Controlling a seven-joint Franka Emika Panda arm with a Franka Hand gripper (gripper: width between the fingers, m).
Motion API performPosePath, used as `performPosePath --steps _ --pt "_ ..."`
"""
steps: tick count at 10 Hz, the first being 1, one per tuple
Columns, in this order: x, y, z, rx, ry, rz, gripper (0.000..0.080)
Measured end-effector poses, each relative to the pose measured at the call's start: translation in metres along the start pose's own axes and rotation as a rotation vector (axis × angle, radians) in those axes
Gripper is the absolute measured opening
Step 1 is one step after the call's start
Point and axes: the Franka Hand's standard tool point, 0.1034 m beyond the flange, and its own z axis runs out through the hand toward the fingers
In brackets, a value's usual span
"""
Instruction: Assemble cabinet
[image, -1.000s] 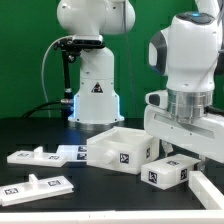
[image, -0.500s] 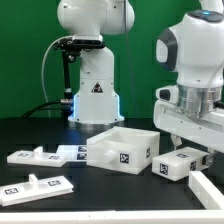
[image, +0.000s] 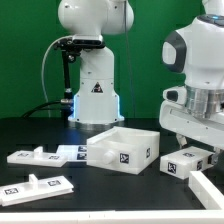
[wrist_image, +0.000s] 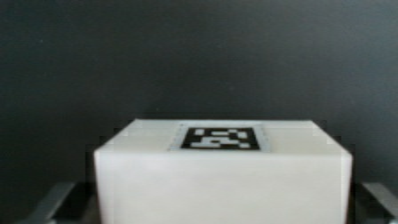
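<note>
In the exterior view my gripper (image: 188, 152) is opening around a small white box-shaped cabinet part (image: 184, 164) with a square tag, on the table at the exterior view's right. The open white cabinet body (image: 124, 147) stands on the table at the centre, to the left of the small part and apart from it. In the wrist view the small part (wrist_image: 222, 165) fills the space between my two dark fingers (wrist_image: 64, 202), its tag on a side face. Two flat white panels (image: 33, 156) (image: 40, 184) lie at the exterior view's left.
The arm's white base (image: 95, 92) stands behind the cabinet body against a green wall. Another white panel (image: 206, 189) lies at the front right, below the small box-shaped part. The marker board (image: 72, 152) lies flat between the left panels and the body.
My gripper has moved toward the exterior view's right with the white part in it, away from the cabinet body. The other parts have not moved.
</note>
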Motion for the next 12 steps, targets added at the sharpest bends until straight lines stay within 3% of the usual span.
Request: performPosePath --steps 1,2,3,4,5,6,8,12 --pt "0.000 0.000 0.000 0.000 0.000 0.000 0.0668" --pt "0.000 0.000 0.000 -0.001 0.000 0.000 0.0766" --pt "0.001 0.000 -0.001 0.001 0.000 -0.002 0.0790" --pt "0.005 0.000 -0.014 0.005 -0.008 -0.034 0.0796" --pt "0.013 0.000 -0.040 0.022 -0.017 -0.053 0.0796" --pt "0.019 -0.001 -0.055 0.041 -0.017 -0.053 0.0796" --pt "0.016 0.001 -0.044 0.029 -0.014 -0.060 0.0796" --pt "0.017 0.001 -0.047 0.032 -0.013 -0.081 0.0796"
